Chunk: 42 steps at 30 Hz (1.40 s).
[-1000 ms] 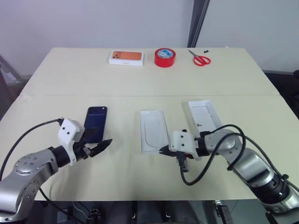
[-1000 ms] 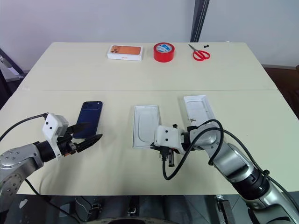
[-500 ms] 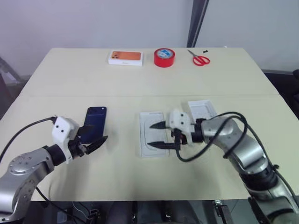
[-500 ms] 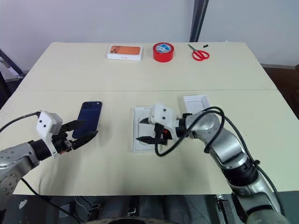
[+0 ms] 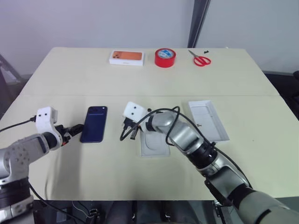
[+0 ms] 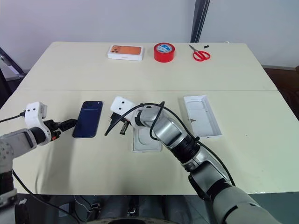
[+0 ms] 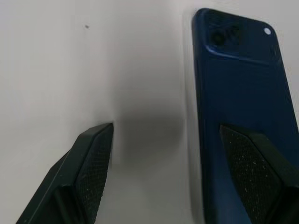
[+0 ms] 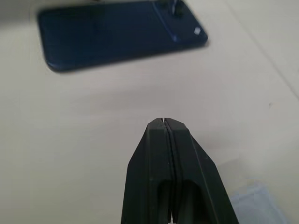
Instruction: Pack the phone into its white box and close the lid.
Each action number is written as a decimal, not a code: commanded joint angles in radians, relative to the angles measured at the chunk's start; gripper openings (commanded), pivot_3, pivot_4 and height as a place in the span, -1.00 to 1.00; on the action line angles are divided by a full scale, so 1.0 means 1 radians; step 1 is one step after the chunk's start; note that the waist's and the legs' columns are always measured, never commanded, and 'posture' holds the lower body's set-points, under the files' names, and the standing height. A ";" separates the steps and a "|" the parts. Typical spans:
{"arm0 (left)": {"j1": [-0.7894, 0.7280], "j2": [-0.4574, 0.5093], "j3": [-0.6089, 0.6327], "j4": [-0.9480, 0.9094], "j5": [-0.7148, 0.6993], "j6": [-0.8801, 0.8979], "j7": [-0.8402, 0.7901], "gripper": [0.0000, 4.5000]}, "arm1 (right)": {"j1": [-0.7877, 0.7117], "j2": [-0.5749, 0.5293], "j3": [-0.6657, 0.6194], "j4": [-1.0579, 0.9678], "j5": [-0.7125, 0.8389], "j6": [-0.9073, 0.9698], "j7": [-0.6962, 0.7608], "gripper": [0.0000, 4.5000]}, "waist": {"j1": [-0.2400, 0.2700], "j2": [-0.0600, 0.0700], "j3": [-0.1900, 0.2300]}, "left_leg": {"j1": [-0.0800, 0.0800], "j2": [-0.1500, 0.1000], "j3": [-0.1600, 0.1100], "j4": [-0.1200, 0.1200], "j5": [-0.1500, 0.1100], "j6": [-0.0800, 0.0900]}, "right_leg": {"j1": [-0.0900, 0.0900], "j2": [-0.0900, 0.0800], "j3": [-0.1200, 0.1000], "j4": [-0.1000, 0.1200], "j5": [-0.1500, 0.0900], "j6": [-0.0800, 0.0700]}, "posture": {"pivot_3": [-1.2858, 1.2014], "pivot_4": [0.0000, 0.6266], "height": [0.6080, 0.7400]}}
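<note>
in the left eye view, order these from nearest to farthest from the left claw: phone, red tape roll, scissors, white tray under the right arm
1. The phone, flat on the table right beside the open left claw.
2. The white tray, at mid-table, partly under the right arm.
3. The red tape roll, at the far edge, centre.
4. The scissors, at the far edge, further right of the tape.

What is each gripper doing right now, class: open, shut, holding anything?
Left gripper: open, empty, one finger over the slim dark navy-blue smartphone.
Right gripper: shut, holding nothing.
</note>
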 commanded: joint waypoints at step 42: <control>-0.218 -0.415 0.312 0.052 -0.236 0.316 0.187 0.30 | -0.008 0.138 0.033 0.178 -0.163 -0.153 0.011 -1.00 | 0.003 0.000 -0.008 | 0.001 -0.002 -0.002 -0.001 0.002 -0.004 | 0.002 -0.001 -0.001 0.000 0.000 0.000 | 0.03 -0.52 0.77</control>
